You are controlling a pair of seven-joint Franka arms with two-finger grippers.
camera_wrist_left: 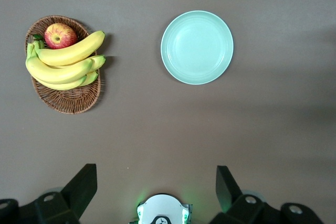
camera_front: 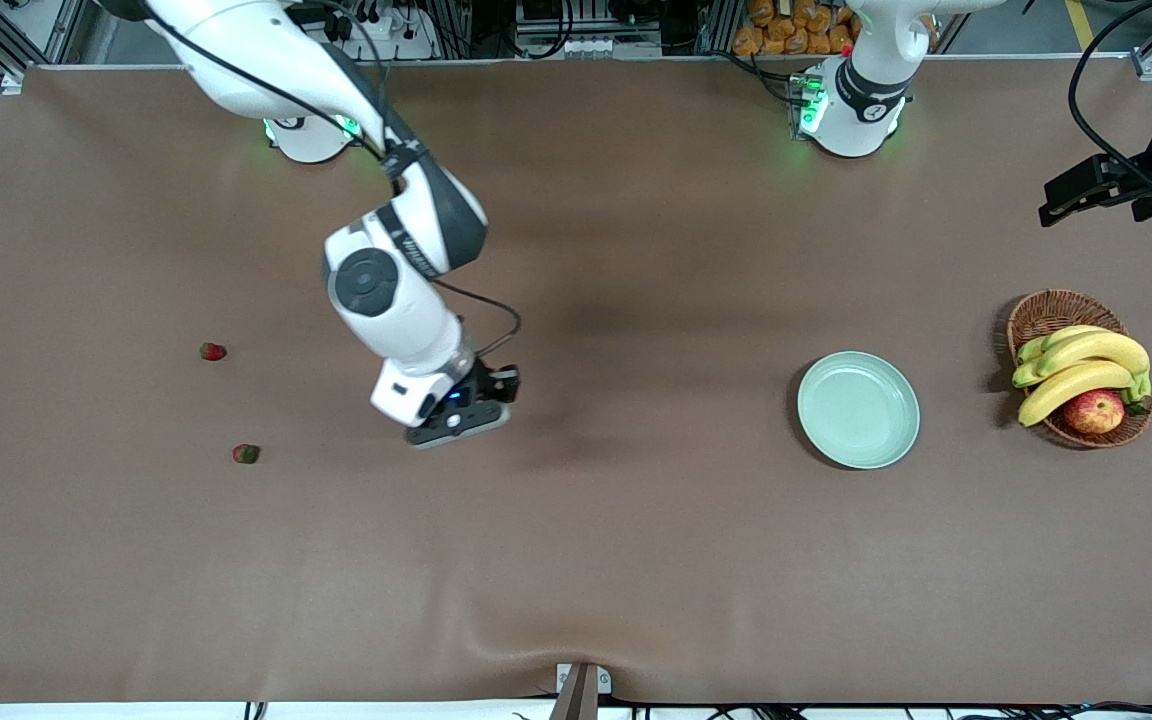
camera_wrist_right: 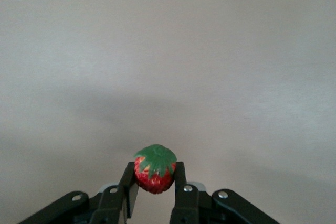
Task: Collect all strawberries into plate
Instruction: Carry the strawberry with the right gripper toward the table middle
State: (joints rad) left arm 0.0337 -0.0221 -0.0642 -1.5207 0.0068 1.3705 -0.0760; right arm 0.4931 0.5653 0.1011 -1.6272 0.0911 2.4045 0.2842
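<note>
With the right hand clamped on a strawberry above mid-bench and the left hand waiting spread apart, it should travel level and release low over the plate.

Table: matt brown cloth, w/ a soft ripple at its front edge. Plate: smooth glossy mint, ceramic-looking. Basket beside plate: rough woven wicker. Right gripper: matt black plastic fingers w/ metal screws, pinching a dimpled strawberry.
</note>
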